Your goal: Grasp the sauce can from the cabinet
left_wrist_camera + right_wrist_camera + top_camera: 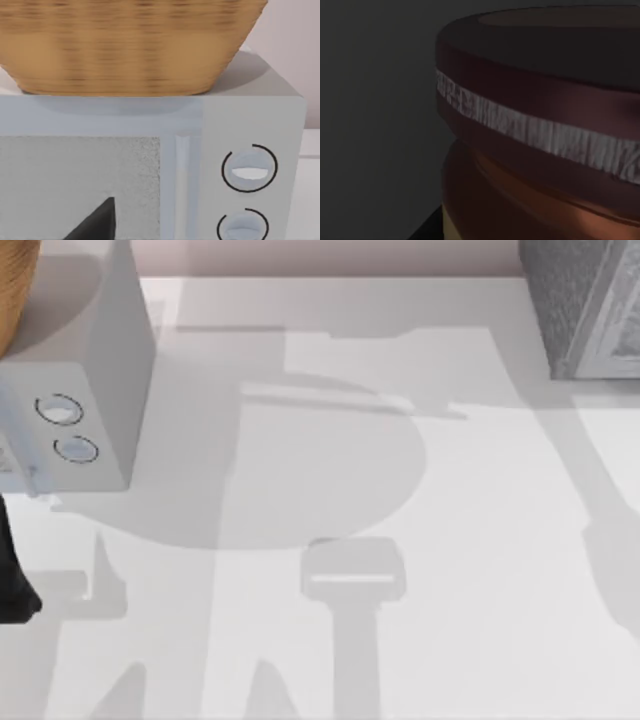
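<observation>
Close-up, sauce can (540, 130) sat in dark cabinet (585, 305) interior at bench far right, right beside right wrist camera; tool state could not be told; advisable: centre on can body, close squarely, withdraw straight; left arm idle by microwave (250, 150)

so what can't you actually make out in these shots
- Sauce can: right wrist view, dim and so near that its lower body is cut off.
- Cabinet: top view, cut by the frame corner.
- Basket: left wrist view, rim cut off above the microwave.
</observation>
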`<state>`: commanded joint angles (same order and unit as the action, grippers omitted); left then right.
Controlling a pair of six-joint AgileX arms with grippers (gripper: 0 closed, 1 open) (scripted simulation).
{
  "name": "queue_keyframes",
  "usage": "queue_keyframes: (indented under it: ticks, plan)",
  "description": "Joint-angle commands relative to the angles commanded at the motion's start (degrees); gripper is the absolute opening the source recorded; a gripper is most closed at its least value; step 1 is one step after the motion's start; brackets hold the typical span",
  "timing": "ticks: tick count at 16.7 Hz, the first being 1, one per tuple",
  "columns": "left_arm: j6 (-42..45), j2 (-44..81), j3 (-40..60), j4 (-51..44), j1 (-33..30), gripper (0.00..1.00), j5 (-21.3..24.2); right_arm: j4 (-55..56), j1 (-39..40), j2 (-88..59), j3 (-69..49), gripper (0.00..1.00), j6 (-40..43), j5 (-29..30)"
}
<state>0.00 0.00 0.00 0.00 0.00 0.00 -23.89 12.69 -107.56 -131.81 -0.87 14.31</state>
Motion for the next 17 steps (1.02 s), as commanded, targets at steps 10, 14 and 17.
queue_keyframes:
  ticks: [10,14,17]
  plan:
    - [0.0,0.0,0.0,0.0,0.0,1.0,0.0,-14.05,10.05,22.38,7.95,0.0,0.03,9.74]
    - [0.0,0.0,0.0,0.0,0.0,1.0,0.0,-16.54,11.85,25.61,9.24,0.0,0.02,11.45]
    - [0.0,0.0,0.0,0.0,0.0,1.0,0.0,-16.4,11.58,25.6,8.93,0.0,-0.08,11.33]
